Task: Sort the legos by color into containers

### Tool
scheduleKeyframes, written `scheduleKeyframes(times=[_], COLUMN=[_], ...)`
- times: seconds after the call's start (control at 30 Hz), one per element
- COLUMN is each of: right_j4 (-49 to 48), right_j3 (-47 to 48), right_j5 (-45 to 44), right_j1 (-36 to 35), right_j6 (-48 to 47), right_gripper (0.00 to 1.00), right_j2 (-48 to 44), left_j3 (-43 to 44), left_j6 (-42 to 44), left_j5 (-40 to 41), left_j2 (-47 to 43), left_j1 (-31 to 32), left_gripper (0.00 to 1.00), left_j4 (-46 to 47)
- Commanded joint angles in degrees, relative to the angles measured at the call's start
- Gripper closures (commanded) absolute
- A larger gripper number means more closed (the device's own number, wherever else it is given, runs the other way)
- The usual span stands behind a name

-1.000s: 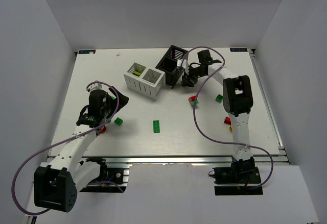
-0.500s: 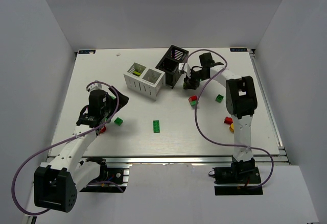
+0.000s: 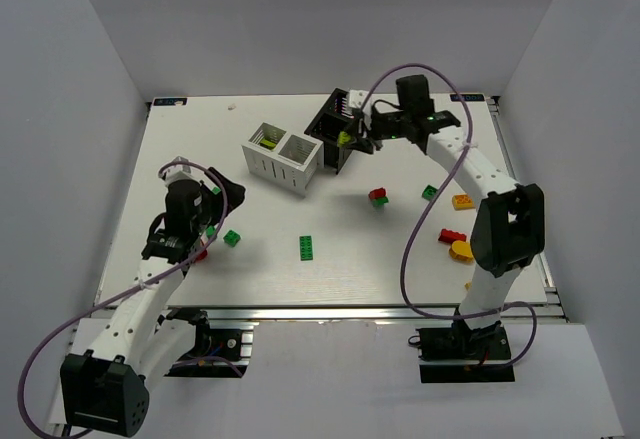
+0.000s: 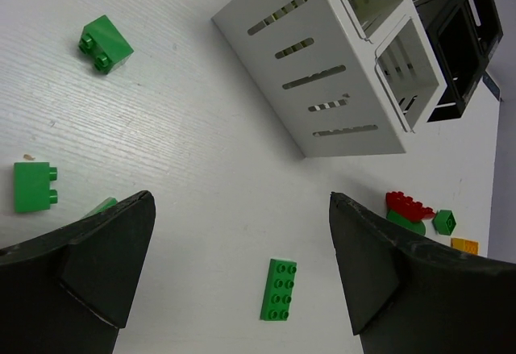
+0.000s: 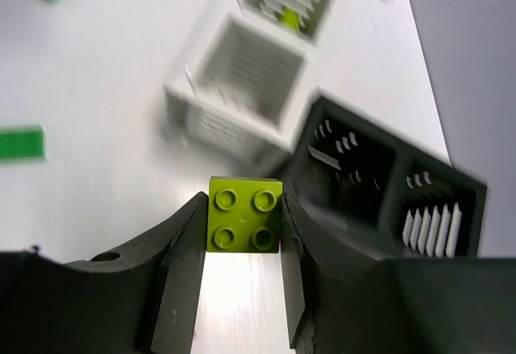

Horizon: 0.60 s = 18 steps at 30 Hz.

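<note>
I can read no text, label, brand, number or sign in any of my three views: the white slatted-wall plastic container [image 3: 276, 170], the black slatted-wall plastic container [image 3: 333, 129], the lime-green square studded plastic brick [image 5: 244, 214] and the white table surface [image 3: 260, 271] show no legible marking.

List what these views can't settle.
- Black box contents: in the top view the right gripper and lime brick overlap it; the right wrist view is blurred and dark.
- Red brick: top view, mostly under the left arm.
- Green piece: left wrist view, mostly behind a finger.
</note>
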<state>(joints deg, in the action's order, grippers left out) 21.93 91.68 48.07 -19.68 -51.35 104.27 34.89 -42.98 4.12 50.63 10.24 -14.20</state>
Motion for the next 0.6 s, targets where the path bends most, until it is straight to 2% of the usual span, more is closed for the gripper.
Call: scheduleKeyframes(times=[0.0,0.07,0.1,0.23,0.33,0.57], right_j4=[-7.76,-12.24,-16.01,-20.52,-22.79,-31.59], right_j3=[-0.19,1.13,3.40,13.15,20.18,23.98], right_j5=[-1.31,-6.04,-8.06,-18.35,-23.35,-34.01], right_j1=[-8.15,-10.80,-13.25,-18.19,-21.09,-23.03], right_j6=[13.53,22.55,24.96,34.99,39.03,42.39], right_gripper=[1.00,1.00,1.00,1.00,1.00,1.00], right_j2=[-0.03,0.84,2.50,9.36,14.99,22.64], left_j3=[1.76,1.41,1.40,1.49,2.11,2.72], left_j6=[1.23,1.32,1.32,1.32,1.41,0.97], left_j5=[3.08,4.05,4.31,6.07,7.39,8.89], left_j2=[-2.20,-3.17,-3.61,-5.01,-6.24,-9.32], left_j1=[-0.22,-0.31,-0.31,-0.22,-0.22,-0.22], left_gripper=[0.02,0.02,0.02,0.02,0.02,0.02], left_j4=[-3.29,-4.43,-4.78,-6.89,-9.52,-12.78])
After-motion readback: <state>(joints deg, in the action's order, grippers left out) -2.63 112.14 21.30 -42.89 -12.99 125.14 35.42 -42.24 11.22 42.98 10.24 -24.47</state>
